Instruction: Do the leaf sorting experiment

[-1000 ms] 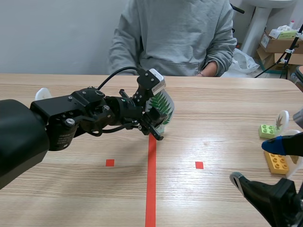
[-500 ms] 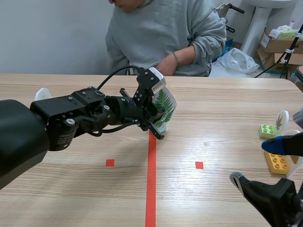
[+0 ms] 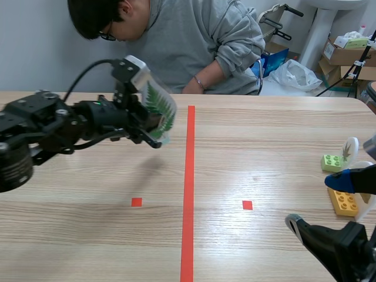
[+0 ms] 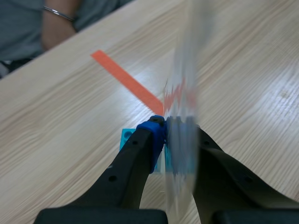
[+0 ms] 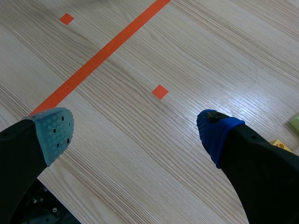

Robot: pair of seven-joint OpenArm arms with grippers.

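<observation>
Fern card (image 3: 161, 106), pinched in left hand (image 4: 179, 139)

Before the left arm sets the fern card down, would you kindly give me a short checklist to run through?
1. Left gripper shut on the fern card: ok.
2. Card on the left arm side of the tape line: ok.
3. Card upright: not ok, it tilts in the scene view.
4. Right gripper open and far from the card: ok.
5. Person's hand clear of the card: ok.
</observation>
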